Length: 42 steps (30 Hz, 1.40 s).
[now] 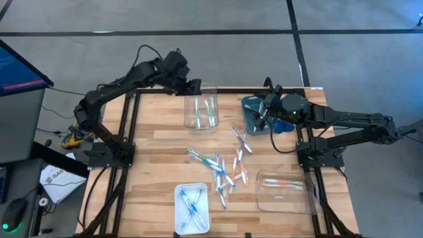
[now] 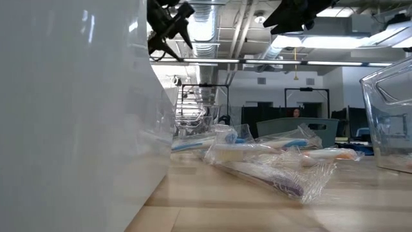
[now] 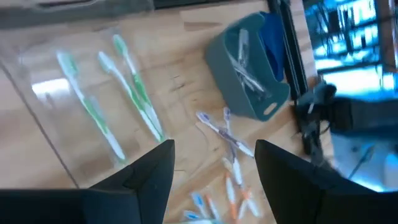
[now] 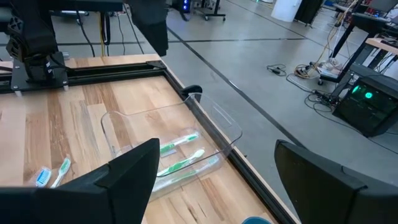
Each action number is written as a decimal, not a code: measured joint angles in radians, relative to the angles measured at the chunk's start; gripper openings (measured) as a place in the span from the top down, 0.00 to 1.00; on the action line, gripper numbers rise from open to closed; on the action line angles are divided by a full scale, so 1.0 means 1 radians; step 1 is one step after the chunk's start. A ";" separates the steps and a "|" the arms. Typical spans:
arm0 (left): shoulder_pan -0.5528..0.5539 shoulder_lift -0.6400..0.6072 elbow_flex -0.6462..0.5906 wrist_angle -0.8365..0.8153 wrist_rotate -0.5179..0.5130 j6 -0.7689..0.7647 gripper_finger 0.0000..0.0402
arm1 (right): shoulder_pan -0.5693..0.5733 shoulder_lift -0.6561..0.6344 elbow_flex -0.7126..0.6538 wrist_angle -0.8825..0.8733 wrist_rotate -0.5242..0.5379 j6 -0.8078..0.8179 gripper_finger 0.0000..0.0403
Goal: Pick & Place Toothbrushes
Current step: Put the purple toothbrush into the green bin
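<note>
My left hand (image 1: 195,86) hangs above the far edge of the desk (image 1: 158,152), fingers spread and holding nothing. Right under it sits a clear tray (image 1: 201,112) with 3 green toothbrushes (image 3: 134,87) lying side by side.

My right hand (image 1: 264,114) hovers over the teal bin (image 1: 254,119) near the far right corner, fingers also spread and empty; a few toothbrushes in clear wrap (image 3: 245,68) lie in that bin, with a blue cloth (image 3: 273,31) tucked at its side.

Most of the toothbrushes (image 1: 221,168) lie scattered in the middle of the desk, blue, orange and white ones in clear wrappers, some crossing each other. A white tray (image 1: 192,205) at the near edge holds blue toothbrushes (image 1: 192,201). A clear tray (image 1: 284,192) by the near right corner holds an orange toothbrush (image 1: 284,184).
</note>
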 joint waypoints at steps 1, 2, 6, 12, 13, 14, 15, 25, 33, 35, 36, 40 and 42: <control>-0.005 -0.003 0.000 0.001 0.000 0.033 0.46 | 0.000 0.000 0.000 0.000 0.000 0.000 0.23; -0.011 -0.005 0.000 0.003 0.000 0.061 0.46 | 0.000 0.000 0.000 0.000 0.000 0.000 0.23; -0.037 -0.005 0.000 0.021 -0.016 0.190 0.46 | 0.000 0.000 0.000 0.000 0.000 0.000 0.23; -0.083 -0.005 0.000 0.106 -0.083 0.356 0.46 | 0.000 0.000 0.000 0.000 0.000 0.000 0.23; -0.090 -0.005 0.000 0.127 -0.088 0.379 0.46 | 0.000 0.000 0.000 0.000 0.000 0.000 0.23; -0.099 -0.005 0.000 0.150 -0.089 0.400 0.46 | 0.000 0.000 0.000 0.000 0.000 0.000 0.23; -0.108 -0.005 0.000 0.177 -0.090 0.424 0.46 | 0.000 0.000 0.000 0.000 0.000 0.000 0.23; -0.216 -0.004 0.000 0.377 -0.089 0.644 0.46 | 0.000 0.002 0.000 -0.011 -0.006 0.187 0.23; -0.280 -0.004 0.000 0.437 -0.078 0.715 0.46 | 0.000 0.003 0.000 -0.068 -0.007 0.255 0.23; -0.295 -0.004 0.000 0.441 -0.077 0.725 0.46 | 0.000 0.003 0.000 -0.069 -0.007 0.255 0.23; -0.304 -0.004 0.000 0.442 -0.073 0.734 0.46 | 0.000 0.003 0.000 -0.073 -0.010 0.255 0.23; -0.343 -0.004 0.000 0.446 -0.036 0.753 0.46 | 0.014 0.003 0.000 -0.090 -0.033 0.255 0.23; -0.368 -0.004 0.000 0.451 -0.025 0.755 0.46 | 0.025 0.003 0.000 -0.088 -0.033 0.255 0.23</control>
